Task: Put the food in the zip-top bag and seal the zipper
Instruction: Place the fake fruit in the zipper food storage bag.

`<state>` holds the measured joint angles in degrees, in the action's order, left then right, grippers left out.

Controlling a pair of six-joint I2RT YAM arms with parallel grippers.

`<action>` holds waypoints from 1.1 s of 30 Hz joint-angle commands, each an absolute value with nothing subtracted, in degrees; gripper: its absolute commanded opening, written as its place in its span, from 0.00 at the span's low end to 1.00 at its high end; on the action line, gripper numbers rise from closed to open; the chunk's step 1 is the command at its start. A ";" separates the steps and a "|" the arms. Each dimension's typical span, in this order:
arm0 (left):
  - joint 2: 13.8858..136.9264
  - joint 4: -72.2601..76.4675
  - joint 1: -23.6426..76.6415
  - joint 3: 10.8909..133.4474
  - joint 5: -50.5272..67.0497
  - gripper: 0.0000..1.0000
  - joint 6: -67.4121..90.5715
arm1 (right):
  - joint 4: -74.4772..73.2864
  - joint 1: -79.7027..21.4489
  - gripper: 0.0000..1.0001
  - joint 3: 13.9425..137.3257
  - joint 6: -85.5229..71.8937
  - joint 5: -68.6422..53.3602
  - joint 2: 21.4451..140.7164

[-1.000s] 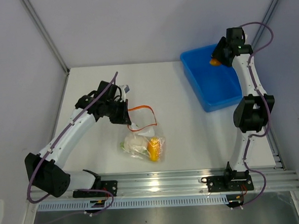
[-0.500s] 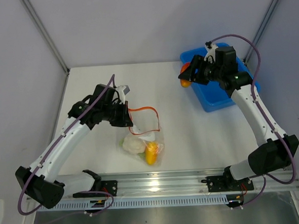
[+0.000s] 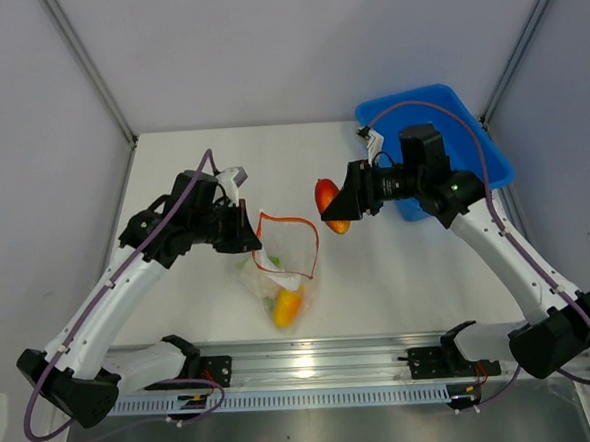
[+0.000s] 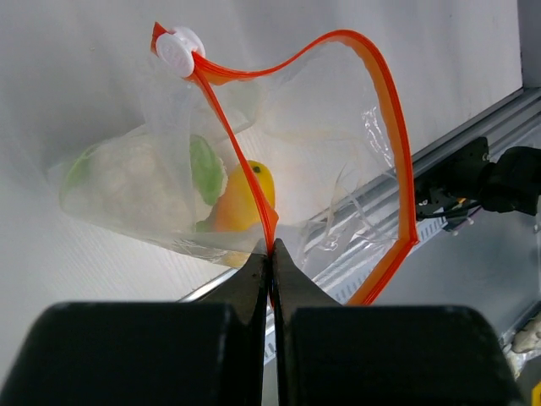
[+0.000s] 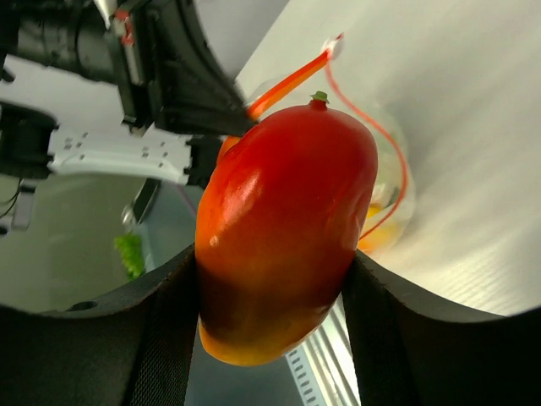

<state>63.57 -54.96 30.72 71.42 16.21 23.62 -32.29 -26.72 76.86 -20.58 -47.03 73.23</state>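
Right fingers (image 5: 161,326) swung away from blue bin (image 3: 479,120), now out over middle of desk (image 3: 398,265). Zip-top bag (image 3: 286,272) lies on desk, mouth lifted open. Red-orange piece (image 5: 283,228) pinched between right fingers, gripped on both flanks, just beside bag mouth, not inside. Cauliflower lump (image 4: 127,182) and yellow-orange piece (image 4: 243,203) sit in bag bottom. Left fingers (image 4: 249,283) pressed together on zipper (image 4: 393,127), holding near rim up.

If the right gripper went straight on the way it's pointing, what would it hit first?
Most likely the zipper around the open mouth of the zip-top bag, held up by the left gripper. The red-orange food in the right gripper would touch first. Depth is unclear, so it might pass just above.
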 commanded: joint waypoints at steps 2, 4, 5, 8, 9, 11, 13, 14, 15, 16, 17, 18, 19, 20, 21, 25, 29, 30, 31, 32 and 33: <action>61.26 -51.25 31.46 72.69 16.79 0.01 27.33 | -33.82 -27.95 0.00 77.17 -17.58 -57.30 74.61; 61.35 -51.06 31.55 73.47 16.87 0.01 27.68 | -34.89 -28.91 0.00 77.69 -17.14 -58.97 76.63; 61.61 -51.24 31.64 73.56 17.05 0.01 27.69 | -35.68 -29.44 0.00 77.87 -16.62 -59.41 77.25; 61.79 -51.59 31.73 74.35 17.14 0.01 27.34 | -37.08 -31.45 0.00 79.10 -15.91 -60.38 79.89; 61.70 -51.68 31.82 74.27 17.14 0.01 27.42 | -37.09 -31.90 0.00 79.45 -15.91 -60.47 80.41; 61.61 -51.77 31.99 74.00 17.14 0.00 27.25 | -37.35 -33.30 0.00 79.98 -16.00 -60.73 81.91; 61.26 -51.77 32.17 73.39 17.14 0.01 27.60 | -38.31 -34.01 0.00 80.68 -16.08 -60.47 83.14; 61.00 -51.68 32.17 73.30 17.14 0.01 27.77 | -39.36 -34.80 0.00 81.64 -16.08 -60.38 84.45; 60.91 -51.59 32.25 73.13 17.14 0.00 27.86 | -39.98 -35.24 0.00 82.17 -15.82 -60.38 85.25; 60.47 -51.50 32.34 73.13 17.14 0.01 28.12 | -40.69 -35.77 0.00 82.79 -15.56 -60.38 85.95; 60.47 -51.59 32.34 72.95 17.05 0.01 28.21 | -42.61 -36.38 0.00 84.36 -15.21 -59.51 87.52; 60.47 -51.59 32.43 72.95 17.22 0.00 28.39 | -43.50 -37.52 0.00 85.07 -14.77 -58.98 88.23; 60.47 -51.33 32.43 73.04 17.23 0.01 28.65 | -44.46 -38.14 0.00 85.77 -13.81 -58.54 89.11; 60.47 -51.24 32.52 73.12 17.23 0.01 28.83 | -46.21 -38.67 0.00 86.48 -13.36 -57.67 89.82; 60.38 -51.15 32.87 72.95 17.14 0.01 29.00 | -46.84 -39.89 0.00 87.62 -13.01 -57.13 91.30; 60.03 -50.98 33.57 73.30 16.61 0.01 29.62 | -47.63 -41.83 0.00 88.68 -13.36 -54.50 93.77; 59.50 -51.59 33.75 73.39 16.35 0.01 29.27 | -49.83 -43.33 0.00 90.52 -12.57 -51.07 95.97; 59.50 -51.59 33.75 73.39 16.35 0.01 29.09 | -50.44 -43.59 0.02 91.05 -12.22 -50.28 96.32; 59.59 -51.77 33.75 73.39 16.35 0.00 29.00 | -51.23 -44.03 0.04 91.84 -11.96 -49.75 96.85; 59.59 -51.77 33.75 73.56 16.52 0.01 29.00 | -51.33 -44.03 0.04 92.11 -11.87 -49.31 97.03; 59.59 -51.77 33.84 73.74 16.61 0.01 29.00 | -51.15 -44.12 0.05 92.20 -11.95 -48.87 97.12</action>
<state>61.06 -54.08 33.32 71.48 16.25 28.49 -49.25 -43.59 88.86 -13.21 -51.37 96.97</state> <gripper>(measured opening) 0.005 0.634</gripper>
